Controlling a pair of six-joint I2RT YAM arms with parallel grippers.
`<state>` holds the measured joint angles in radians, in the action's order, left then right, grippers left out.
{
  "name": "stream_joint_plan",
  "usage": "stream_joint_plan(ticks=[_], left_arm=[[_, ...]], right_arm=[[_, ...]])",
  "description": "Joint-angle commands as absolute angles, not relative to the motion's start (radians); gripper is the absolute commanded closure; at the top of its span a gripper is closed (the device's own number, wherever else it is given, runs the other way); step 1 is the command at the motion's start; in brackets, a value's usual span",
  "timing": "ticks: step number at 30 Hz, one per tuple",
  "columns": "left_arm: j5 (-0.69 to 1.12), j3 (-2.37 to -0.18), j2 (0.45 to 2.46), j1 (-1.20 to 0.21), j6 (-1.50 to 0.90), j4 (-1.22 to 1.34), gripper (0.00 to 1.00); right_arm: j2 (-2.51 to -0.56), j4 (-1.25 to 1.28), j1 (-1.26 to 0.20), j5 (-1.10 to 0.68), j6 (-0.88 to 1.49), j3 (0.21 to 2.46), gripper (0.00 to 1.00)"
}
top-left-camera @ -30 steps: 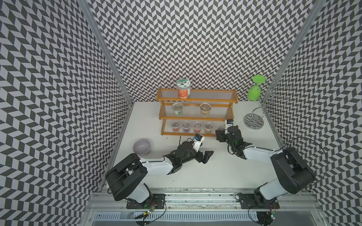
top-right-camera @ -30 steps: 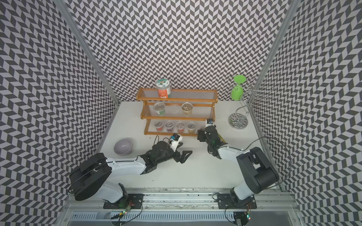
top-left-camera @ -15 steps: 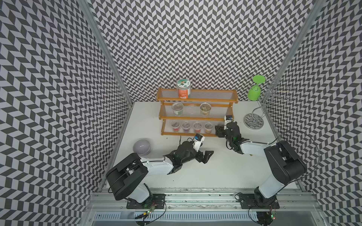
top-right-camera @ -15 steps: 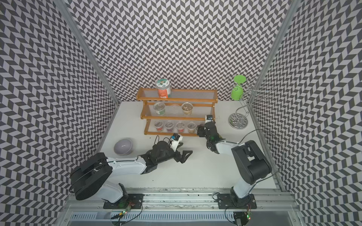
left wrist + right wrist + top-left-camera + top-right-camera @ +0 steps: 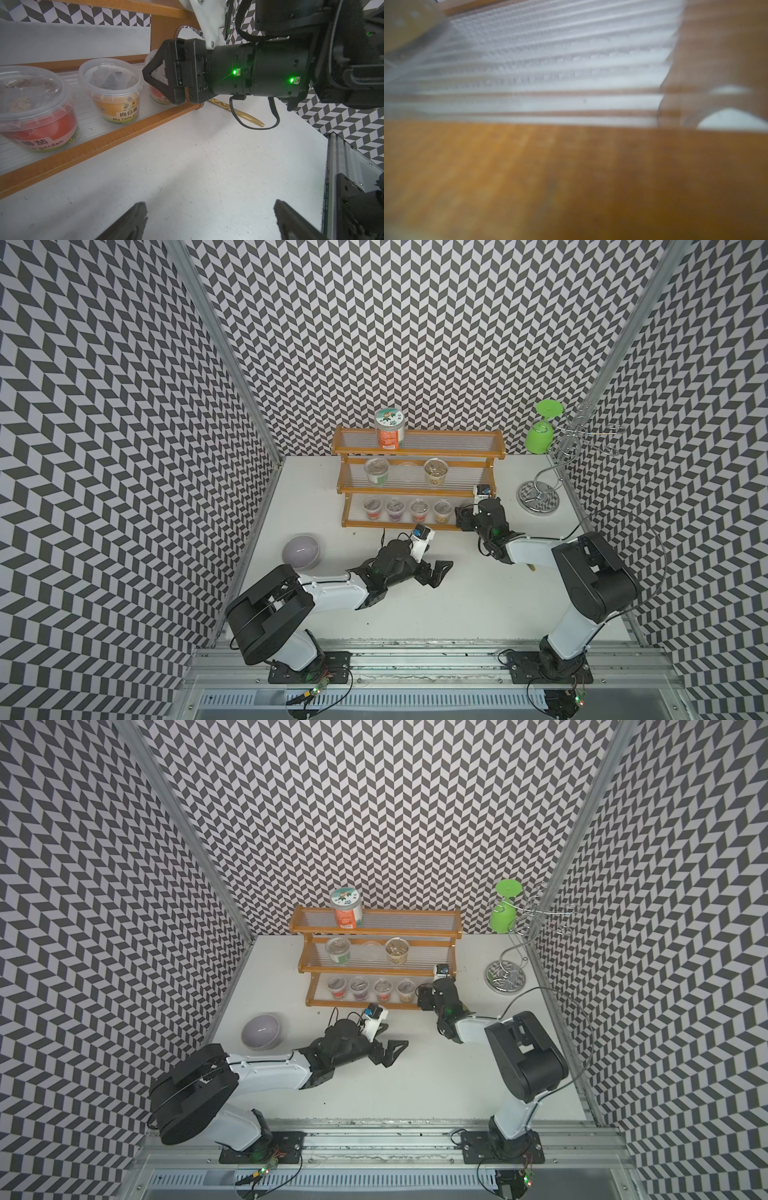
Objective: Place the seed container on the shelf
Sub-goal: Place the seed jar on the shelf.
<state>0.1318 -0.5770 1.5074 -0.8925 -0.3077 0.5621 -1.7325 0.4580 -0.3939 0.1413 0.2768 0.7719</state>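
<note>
The shelf (image 5: 419, 454) (image 5: 376, 930), a stepped rack with an orange-brown frame and clear ribbed tiers, stands at the back of the table. My right gripper (image 5: 462, 516) (image 5: 424, 996) is at the right end of its bottom tier, shut on the seed container (image 5: 155, 96), a small clear-lidded cup with a red label. One black finger covers most of the cup in the left wrist view. The right wrist view shows only the blurred front rail (image 5: 571, 166) and ribbed tier. My left gripper (image 5: 436, 572) (image 5: 209, 205) rests low over the table, open and empty.
Several small seed cups (image 5: 407, 509) fill the bottom tier, with more on the middle tier and a tall orange-labelled jar (image 5: 389, 430) on top. A purple bowl (image 5: 301, 551) sits at left. A chrome wire stand (image 5: 538, 497) with a green cup (image 5: 539, 439) stands at right. A gold utensil (image 5: 239, 116) lies under my right arm.
My right gripper has moved slightly farther in at the right end of the bottom tier. The left arm has not moved.
</note>
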Motion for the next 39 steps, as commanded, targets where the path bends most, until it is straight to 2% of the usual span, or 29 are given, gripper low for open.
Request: stream_joint_plan(ticks=[1,26,33,39], left_arm=[[0.124,-0.608,1.504,-0.899,-0.302,0.546,0.00],[0.132,-0.623,1.514,-0.899,-0.314,0.516,0.01],[0.126,-0.621,1.507,-0.899,-0.321,0.513,0.00],[0.038,-0.599,1.444,-0.897,-0.305,0.503,0.00]], right_arm=[[-1.749,0.490,-0.388,0.129,0.275,0.792,0.27],[-1.690,0.378,-0.387,0.100,0.287,0.799,0.24],[-1.658,0.356,-0.386,0.118,0.292,0.796,0.15],[-1.524,0.335,-0.387,0.144,0.289,0.729,0.11]])
